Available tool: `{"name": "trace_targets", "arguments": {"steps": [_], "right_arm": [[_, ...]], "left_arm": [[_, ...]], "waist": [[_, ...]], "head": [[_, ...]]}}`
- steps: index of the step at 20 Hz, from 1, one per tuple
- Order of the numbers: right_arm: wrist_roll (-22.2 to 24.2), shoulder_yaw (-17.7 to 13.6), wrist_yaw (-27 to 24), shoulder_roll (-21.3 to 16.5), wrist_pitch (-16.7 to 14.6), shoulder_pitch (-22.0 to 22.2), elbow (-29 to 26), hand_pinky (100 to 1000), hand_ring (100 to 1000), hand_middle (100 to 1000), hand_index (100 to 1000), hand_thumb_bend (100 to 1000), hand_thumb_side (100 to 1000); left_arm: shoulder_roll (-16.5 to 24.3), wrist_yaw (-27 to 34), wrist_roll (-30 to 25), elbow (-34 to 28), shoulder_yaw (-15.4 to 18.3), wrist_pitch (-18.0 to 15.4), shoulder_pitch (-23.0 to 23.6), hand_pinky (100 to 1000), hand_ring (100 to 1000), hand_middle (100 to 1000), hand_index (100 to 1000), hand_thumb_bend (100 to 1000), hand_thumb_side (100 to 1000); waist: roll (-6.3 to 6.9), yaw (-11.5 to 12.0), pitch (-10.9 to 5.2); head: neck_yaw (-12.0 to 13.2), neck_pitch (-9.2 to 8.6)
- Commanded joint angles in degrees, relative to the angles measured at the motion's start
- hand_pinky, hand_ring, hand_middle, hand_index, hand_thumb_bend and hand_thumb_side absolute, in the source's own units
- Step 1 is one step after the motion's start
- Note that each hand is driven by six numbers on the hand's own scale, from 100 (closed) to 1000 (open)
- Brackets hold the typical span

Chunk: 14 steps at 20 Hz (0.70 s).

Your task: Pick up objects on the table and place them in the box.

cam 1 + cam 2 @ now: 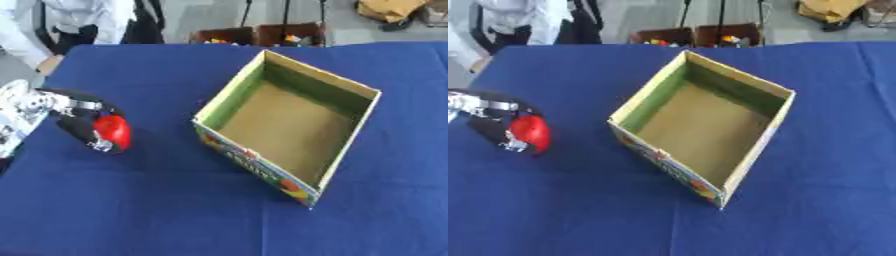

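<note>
One red object (115, 131), rounded and glossy, sits at the left side of the table, held in the robot's left hand (87, 127). The black fingers (77, 129) curl round its left side and a silvery fingertip shows just under it, so the hand is closed around the object; what kind of thing it is cannot be made out beyond its colour and rounded shape. Whether it rests on the cloth or is lifted just clear of it cannot be told, though a dark shadow lies directly beneath. The left arm (26, 107), silver and white at the joints, comes in from the left edge. To the right of the held object, well apart from it, stands the cardboard box (229, 95), open at the top and turned cornerwise to the table edges, one corner pointing toward the near side. Its inner walls are cream toward the top and green below, and its floor is plain brown, with nothing lying inside. The near outer wall carries colourful printing. Everything stands on a table covered with a dark blue cloth (157, 210). Beyond the far edge of the table are brown bins (258, 35) holding small, mixed-colour things. The right hand shows in neither view.
</note>
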Motion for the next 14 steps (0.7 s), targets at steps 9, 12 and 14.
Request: {"name": "trace_targets", "arguments": {"steps": [9,12,14], "right_arm": [[-0.1,-0.7,-0.3,-0.7,0.0,-0.3,-0.7,746,747,738,810,100,1000],[-0.1,-0.8,-0.3,-0.6,0.0,-0.4,-0.7,746,747,736,807,100,1000],[-0.2,-0.8,-0.3,-0.6,0.0,-0.5,-0.7,746,747,736,805,100,1000]], "left_arm": [[1.1,-1.4,0.0,0.5,1.1,0.8,-1.0,359,668,881,1000,355,480],[1.0,-1.4,0.0,0.4,1.2,0.7,-0.9,331,624,873,999,296,460],[0.9,-1.2,0.0,0.6,1.2,0.9,-0.8,331,627,876,996,246,447]], "waist": [[-0.42,-0.2,-0.85],[-0.43,-0.2,-0.86],[-0.43,-0.2,-0.90]], "head": [[0.3,-0.80],[0.3,-0.86],[0.3,-0.89]]}}
